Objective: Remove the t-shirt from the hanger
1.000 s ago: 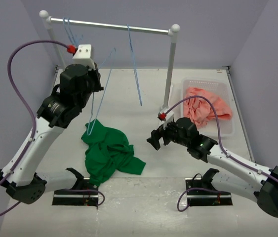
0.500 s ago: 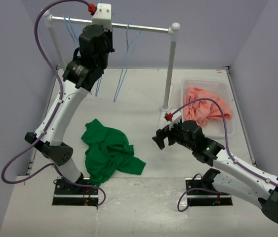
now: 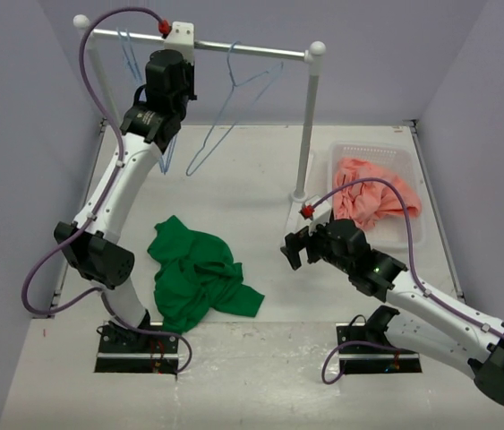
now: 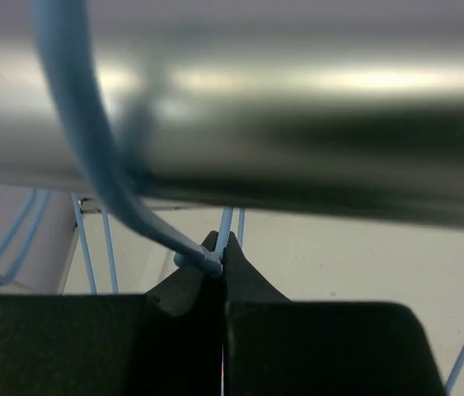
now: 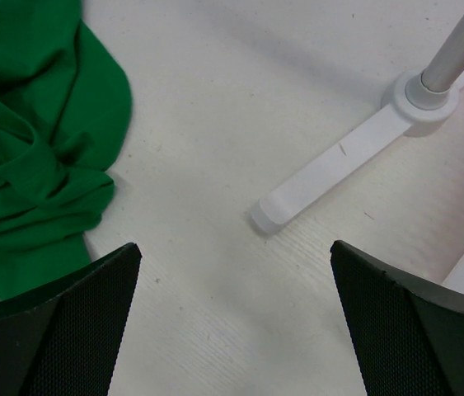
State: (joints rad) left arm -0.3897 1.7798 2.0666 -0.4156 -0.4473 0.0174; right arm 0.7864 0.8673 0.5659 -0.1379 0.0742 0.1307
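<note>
On the table [image 3: 260,170], lower left of centre in the overhead view, the green t-shirt [image 3: 196,278] lies crumpled and well apart from any hanger. Removal itself looks done to me; what's left is parking the hanger.

Risks, big to small:

- Rack [image 3: 234,47] spans the top of the overhead view, with the left arm reaching right up to its rail. It stands on a slim foot [image 5: 330,161], so a hard push or pull along the rail could shift or tip it.
- Basket [image 3: 372,148] with the pink cloth [image 3: 372,197] sits at the right, well apart from the action. No concern.
- Right gripper [image 5: 233,247]: fingers spread wide, holding nothing, low over the table between shirt and rack foot. A careless swing toward the upper right of its wrist view would clip that foot.
- Left gripper [image 4: 219,260]: jaws pinched shut on the blue hanger [image 4: 90,144] wire just under the rail. The hook curves up across the rail, but I can't tell whether it is over the top.
- Letting go too early drops the hanger to the table, maybe onto the shirt.
- The hanger hangs tilted and could snag the other hangers [image 3: 129,54] at upper left.
</note>
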